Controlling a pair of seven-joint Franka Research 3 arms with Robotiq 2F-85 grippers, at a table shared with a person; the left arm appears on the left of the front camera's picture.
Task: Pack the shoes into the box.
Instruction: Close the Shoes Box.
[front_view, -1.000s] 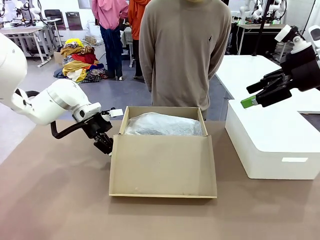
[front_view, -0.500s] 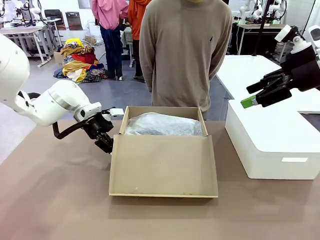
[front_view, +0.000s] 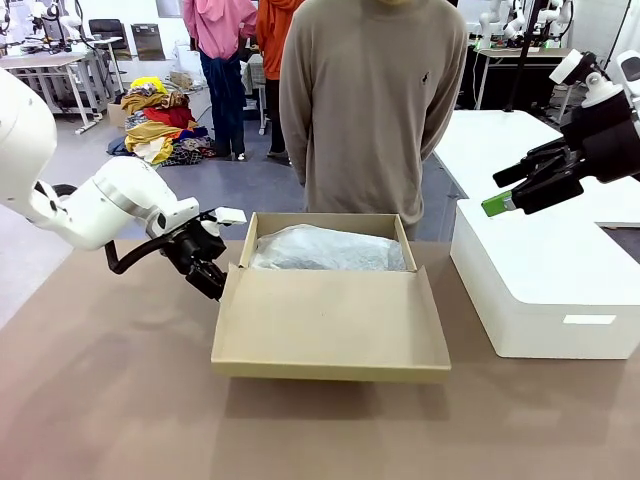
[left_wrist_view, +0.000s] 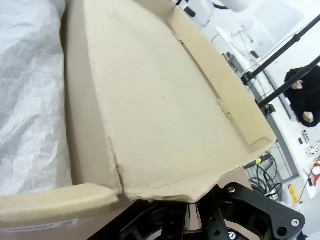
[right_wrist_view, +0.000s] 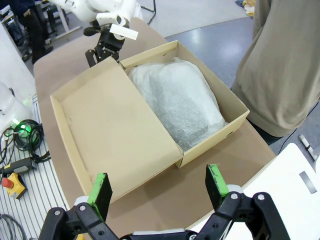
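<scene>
The tan cardboard box (front_view: 325, 222) stands at the table's far middle, its inside covered by crinkled white tissue paper (front_view: 328, 250). The shoes are hidden. Its big flap lid (front_view: 330, 325) reaches toward me, front edge raised off the table. My left gripper (front_view: 212, 283) is shut and sits against the lid's left side edge. In the left wrist view the lid (left_wrist_view: 160, 100) rests just above the black fingers (left_wrist_view: 192, 220). My right gripper (front_view: 505, 195) hangs open high at the right, clear of the box. In the right wrist view its green pads (right_wrist_view: 100, 192) stand wide apart.
A bigger smooth white box (front_view: 540, 280) sits on the table's right side. A person (front_view: 370, 100) in a beige sweater stands close behind the cardboard box. Bare brown table (front_view: 110, 400) lies in front of and left of the lid.
The lid's front edge has lifted off the table and the flap has tilted upward. My left gripper rose slightly with the lid's left edge. The right arm has stayed still.
</scene>
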